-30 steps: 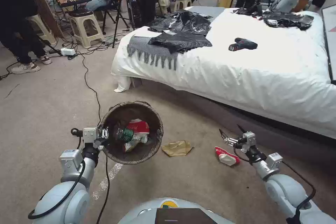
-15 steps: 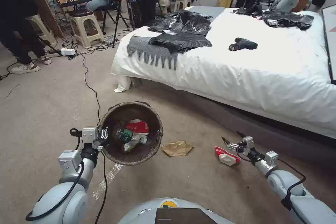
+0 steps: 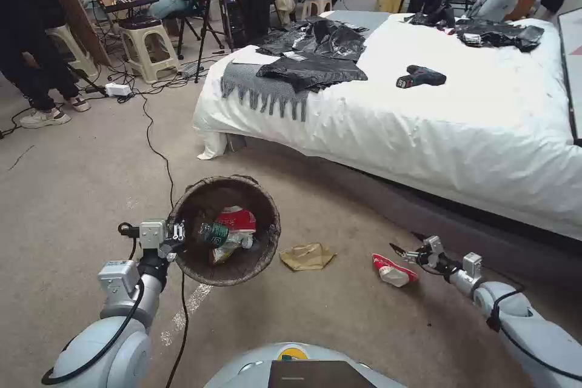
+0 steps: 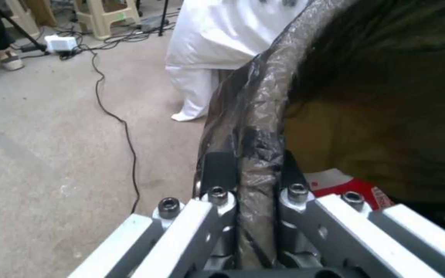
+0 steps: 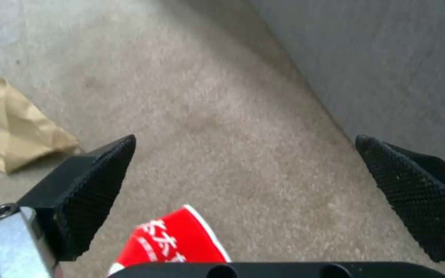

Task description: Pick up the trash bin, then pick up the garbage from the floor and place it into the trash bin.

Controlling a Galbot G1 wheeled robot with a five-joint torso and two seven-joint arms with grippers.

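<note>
The left gripper (image 3: 179, 233) pinches the bag-lined rim of the trash bin (image 3: 225, 230), held above the carpeted floor (image 3: 73, 194) with a bottle and wrappers already inside, while the right gripper (image 3: 405, 251), fingers spread wide, hangs just above a red-and-white wrapper (image 3: 393, 271) beside the bed (image 3: 461, 127). The pickup of that wrapper appears to be the step in hand; the next move likely calls for lowering and closing on it, with a crumpled brown paper bag (image 3: 307, 256) also waiting. Cables (image 3: 159, 151) trail across the cluttered room.
</note>
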